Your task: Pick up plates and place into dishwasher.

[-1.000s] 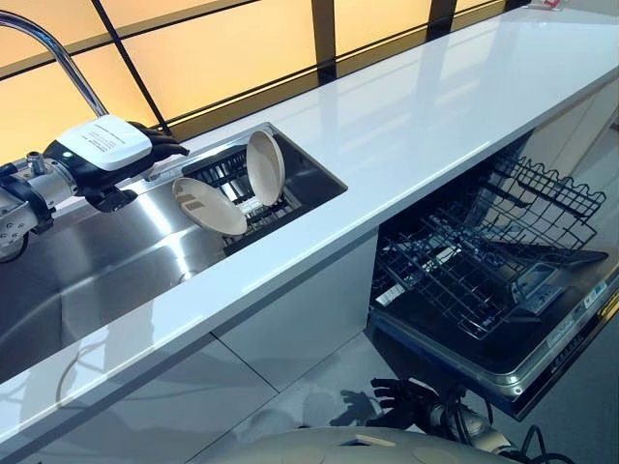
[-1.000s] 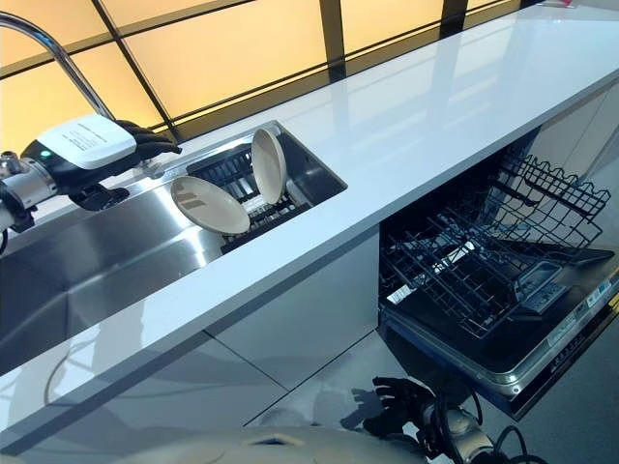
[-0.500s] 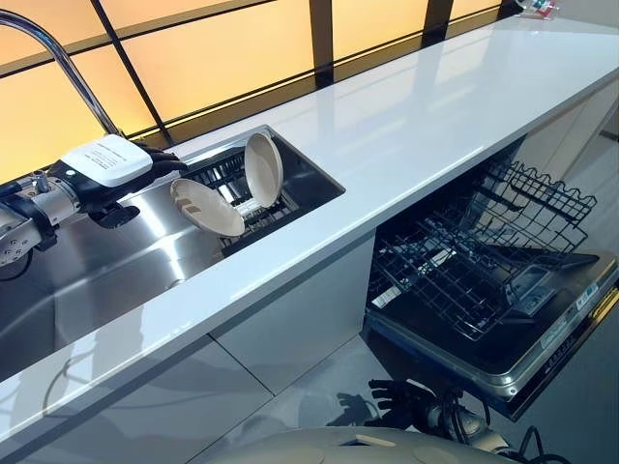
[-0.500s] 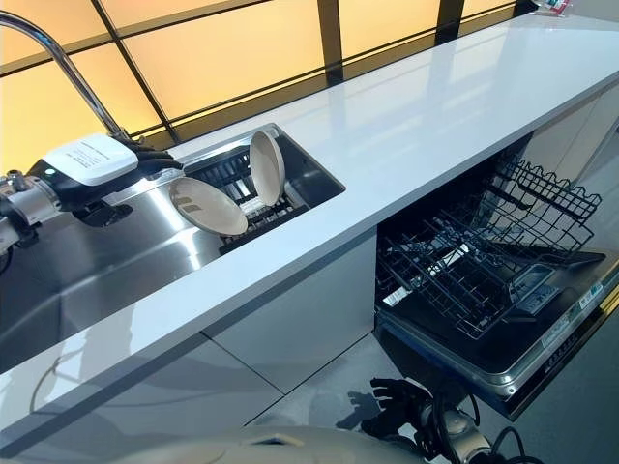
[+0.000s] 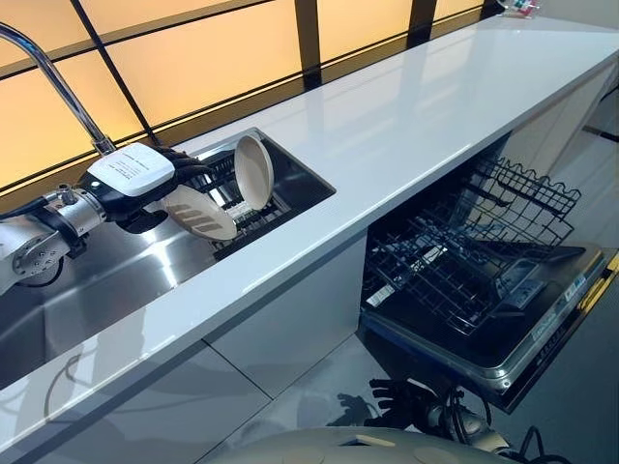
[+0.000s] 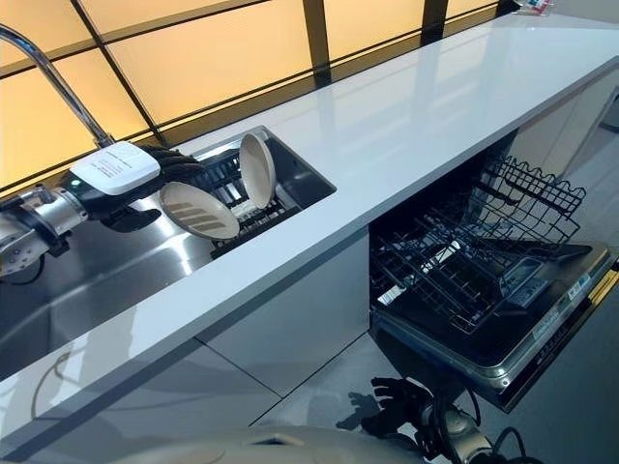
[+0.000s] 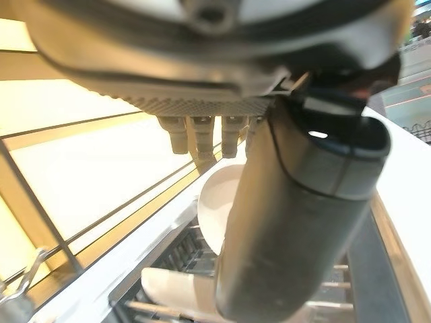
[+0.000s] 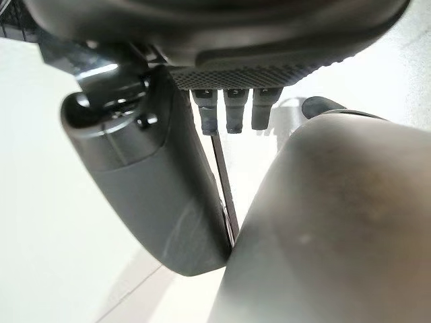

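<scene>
left hand (image 5: 145,179) over stainless steel sink (image 5: 116,271), fingers (image 7: 202,138) straight, slightly spread, holding nothing. tilted round beige plate (image 5: 200,213) just below and beyond fingertips, contact unclear. upright round beige plate (image 5: 253,172) past it, both in black dish rack (image 5: 247,208). right hand (image 6: 401,404) hangs low by open dishwasher's black wire rack (image 5: 464,261), fingers extended and spread, empty.
</scene>
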